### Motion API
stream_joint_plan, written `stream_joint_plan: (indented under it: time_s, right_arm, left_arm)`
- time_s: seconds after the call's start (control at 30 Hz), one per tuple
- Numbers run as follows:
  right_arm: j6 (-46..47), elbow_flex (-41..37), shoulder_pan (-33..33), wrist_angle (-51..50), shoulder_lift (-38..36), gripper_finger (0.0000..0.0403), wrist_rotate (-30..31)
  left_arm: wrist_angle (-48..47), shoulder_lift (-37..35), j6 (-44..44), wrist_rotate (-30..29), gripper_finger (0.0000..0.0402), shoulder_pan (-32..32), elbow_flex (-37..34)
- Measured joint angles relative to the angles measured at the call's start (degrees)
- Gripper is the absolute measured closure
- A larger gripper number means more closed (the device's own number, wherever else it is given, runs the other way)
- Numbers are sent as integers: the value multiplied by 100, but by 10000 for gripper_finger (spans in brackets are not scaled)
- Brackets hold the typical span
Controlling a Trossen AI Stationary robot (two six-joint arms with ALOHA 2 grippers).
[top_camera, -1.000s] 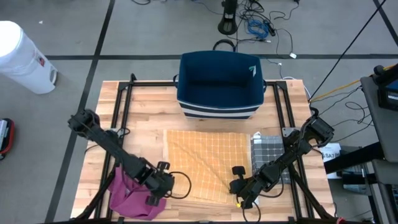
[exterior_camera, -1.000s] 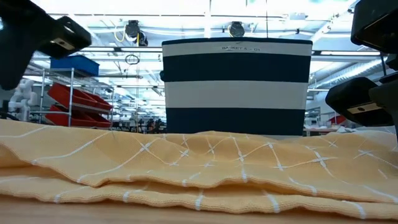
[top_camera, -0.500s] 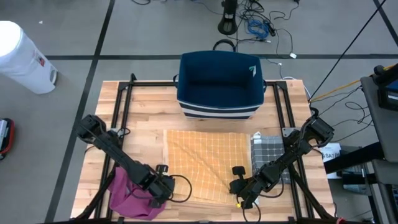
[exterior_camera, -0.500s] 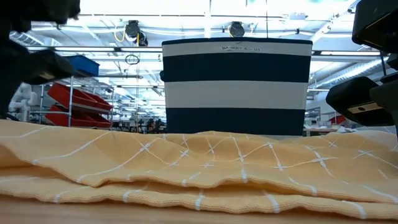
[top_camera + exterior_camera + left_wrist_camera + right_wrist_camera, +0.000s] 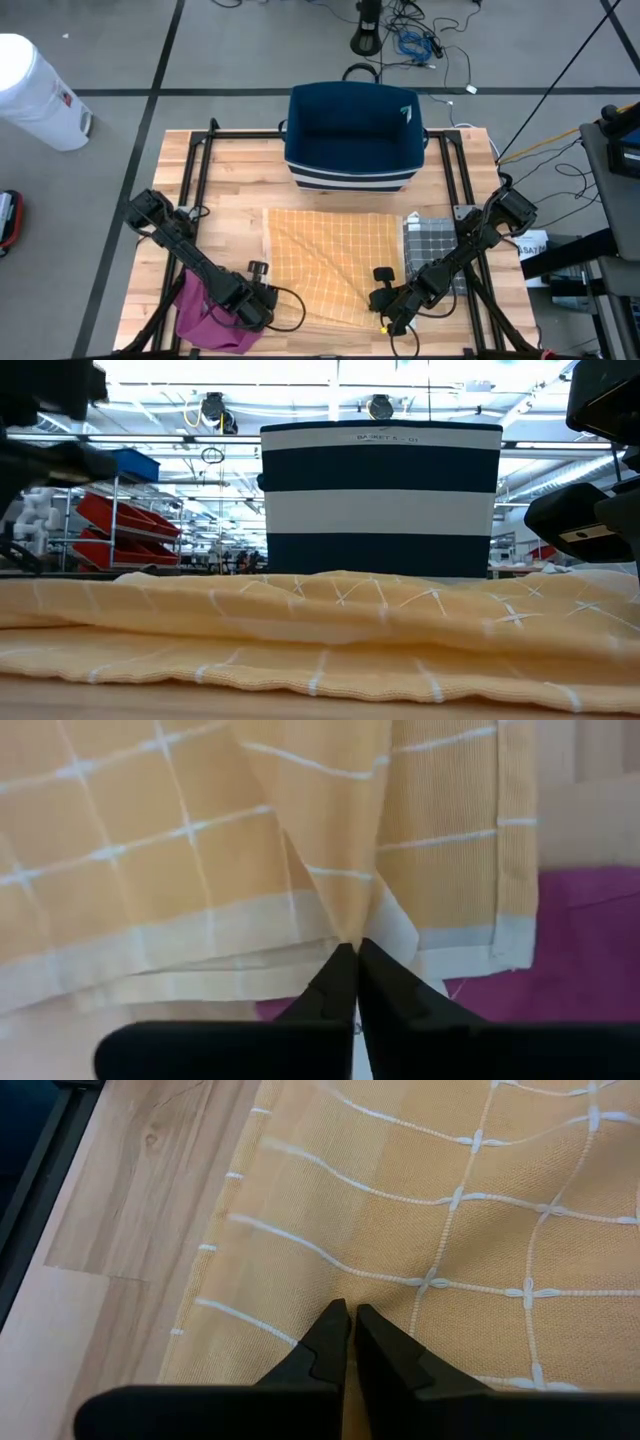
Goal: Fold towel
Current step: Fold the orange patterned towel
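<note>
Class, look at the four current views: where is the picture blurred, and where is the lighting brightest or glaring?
Low view: the orange towel in the foreground is soft and smeared, while bright ceiling lights glare behind the striped basket. Left wrist view: the left pincer is sharp on the towel's hem. High view: evenly lit, with soft shadows.

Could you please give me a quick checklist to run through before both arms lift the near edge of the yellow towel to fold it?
1. Left gripper shut on the yellow towel at its near left corner: ok.
2. Right gripper shut on the towel's near right edge: ok; fabric bunches at the tips.
3. Left grip holds towel only: cannot tell; the purple cloth lies right beside that corner.
4. Fold path toward the blue basket: ok; bare wood shows between towel and basket.
5. Grey checked cloth clear of the towel: cannot tell; it sits right against the towel's right edge.
</note>
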Motion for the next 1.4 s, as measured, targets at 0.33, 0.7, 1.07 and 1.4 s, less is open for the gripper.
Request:
stream_joint_plan:
  time_s: [0.33, 0.7, 1.07, 1.4]
  right_arm:
    - [59, 0, -7, 0, 0, 387, 9]
    - [74, -4, -46, 48, -9, 387, -4]
    - [83, -9, -52, 65, -20, 387, -4]
    - [99, -11, -55, 136, -17, 387, 3]
  left_arm:
    - [-1078, -48, 701, -920, 398, -312, 695]
    - [-947, -50, 1796, -467, 399, -512, 1050]
    - [310, -48, 1905, 609, 398, -345, 337]
    - [719, -48, 2097, 773, 391, -274, 205]
